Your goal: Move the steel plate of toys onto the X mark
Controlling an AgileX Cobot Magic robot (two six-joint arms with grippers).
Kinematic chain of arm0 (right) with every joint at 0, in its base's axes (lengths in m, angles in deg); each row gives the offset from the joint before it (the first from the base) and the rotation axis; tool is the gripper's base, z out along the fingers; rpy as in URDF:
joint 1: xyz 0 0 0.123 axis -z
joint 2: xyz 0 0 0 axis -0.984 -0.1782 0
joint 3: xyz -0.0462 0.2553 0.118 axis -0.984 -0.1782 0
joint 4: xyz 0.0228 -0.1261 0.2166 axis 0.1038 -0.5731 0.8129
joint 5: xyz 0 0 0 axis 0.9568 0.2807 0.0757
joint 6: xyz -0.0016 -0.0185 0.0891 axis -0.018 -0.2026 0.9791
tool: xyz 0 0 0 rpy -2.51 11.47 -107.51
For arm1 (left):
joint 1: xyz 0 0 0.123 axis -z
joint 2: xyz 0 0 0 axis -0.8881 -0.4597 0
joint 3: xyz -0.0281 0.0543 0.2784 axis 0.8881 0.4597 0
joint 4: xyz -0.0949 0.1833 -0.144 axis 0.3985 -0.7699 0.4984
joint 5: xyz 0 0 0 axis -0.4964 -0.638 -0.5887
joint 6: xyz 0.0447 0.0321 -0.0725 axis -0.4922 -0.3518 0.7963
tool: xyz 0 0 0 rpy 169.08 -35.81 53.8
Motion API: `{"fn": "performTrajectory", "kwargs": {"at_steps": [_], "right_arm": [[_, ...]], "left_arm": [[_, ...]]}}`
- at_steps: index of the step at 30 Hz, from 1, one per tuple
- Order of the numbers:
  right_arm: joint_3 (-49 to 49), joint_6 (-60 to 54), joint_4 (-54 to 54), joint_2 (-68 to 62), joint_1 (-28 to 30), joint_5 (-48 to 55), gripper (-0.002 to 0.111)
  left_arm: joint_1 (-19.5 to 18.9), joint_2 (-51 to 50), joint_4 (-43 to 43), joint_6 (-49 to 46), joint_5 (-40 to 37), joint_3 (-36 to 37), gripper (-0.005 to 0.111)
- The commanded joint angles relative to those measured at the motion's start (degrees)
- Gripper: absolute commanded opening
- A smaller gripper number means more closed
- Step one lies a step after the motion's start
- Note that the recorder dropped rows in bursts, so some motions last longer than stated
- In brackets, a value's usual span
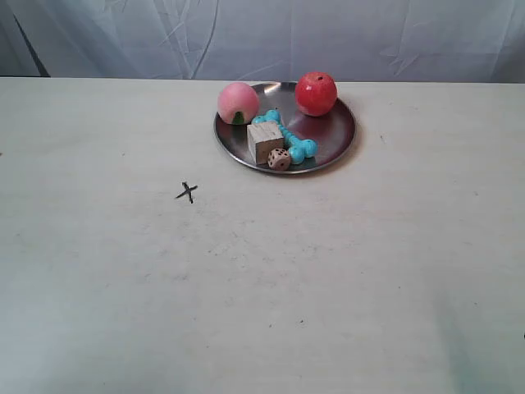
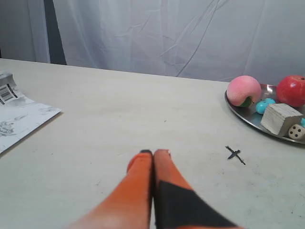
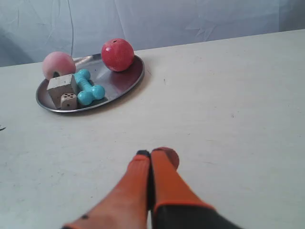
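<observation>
The plate of toys sits far, right of centre, with the X near-left of it; left pincer and right pincer, both pressed together, lie well apart from the plate.

Open table between steel plate and X mark; paper, perhaps packaging, aside.

Closed tight and holding nothing, left gripper and right gripper, orange fingers pressed together with no gap, each pointing straight ahead.
</observation>
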Motion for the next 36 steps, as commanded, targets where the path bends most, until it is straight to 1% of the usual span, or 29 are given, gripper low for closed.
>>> {"fn": "performTrajectory", "kwargs": {"at_steps": [1,10,12,14,16,18,20,21,22,23,25,27,29,31,34,36], "right_arm": [[-0.09,-0.09,-0.34,0.23,-0.06,-0.41,-0.001],[-0.09,-0.09,-1.44,0.23,-0.06,-0.41,-0.001],[-0.09,-0.09,-1.33,0.23,-0.06,-0.41,-0.001],[-0.09,0.01,2.19,0.23,-0.06,-0.95,-0.001],[-0.09,0.12,11.71,0.23,-0.06,-1.75,-0.001],[-0.09,2.67,30.49,0.23,-0.29,-1.61,-0.001],[-0.09,4.33,46.85,0.23,-0.59,-1.74,-0.001],[-0.09,4.33,51.81,0.23,-0.59,-2.52,-0.001],[-0.09,4.33,54.58,0.23,-0.59,-3.41,-0.001],[-0.09,4.33,55.83,0.23,-0.59,-4.84,-0.001],[-0.09,4.33,56.06,0.23,-0.59,-8.13,-0.001],[-0.09,4.33,56.06,0.23,-0.59,-11.43,-0.001],[-0.09,4.43,57.07,0.23,-0.59,-15.29,-0.001],[-0.09,4.43,59.20,0.23,-0.59,-17.17,-0.001],[-0.09,4.43,64.00,0.23,-0.59,-15.59,-0.001],[-0.09,4.43,64.13,0.23,-0.59,-14.37,-0.001]], "left_arm": [[0.59,0.30,0.15,0.07,0.73,0.21,0.000],[0.59,0.30,-0.02,0.07,0.73,0.21,0.000],[0.59,0.30,-1.78,-0.74,0.73,0.21,0.000],[0.59,0.30,-2.65,-0.74,0.73,0.21,0.000],[0.59,0.30,-2.65,-0.74,0.73,0.21,0.000],[0.59,0.30,-2.65,-0.74,0.73,0.21,0.000],[0.59,0.30,-2.65,-0.74,0.73,0.21,0.000],[0.59,0.30,-2.65,-0.85,0.84,0.21,0.000],[0.59,0.30,-2.65,-0.98,1.58,0.21,0.000],[0.59,0.30,-2.54,-0.98,3.14,0.21,0.000],[0.59,0.30,-0.56,0.06,9.18,0.21,0.000],[0.59,0.30,4.26,2.99,16.46,0.21,0.000],[0.59,0.30,11.34,7.88,24.02,0.21,0.000],[0.59,0.30,15.97,10.84,30.05,0.21,0.000],[0.59,0.30,16.96,10.48,38.40,0.21,0.000],[0.59,0.30,16.73,10.48,42.12,0.21,0.000]]}}
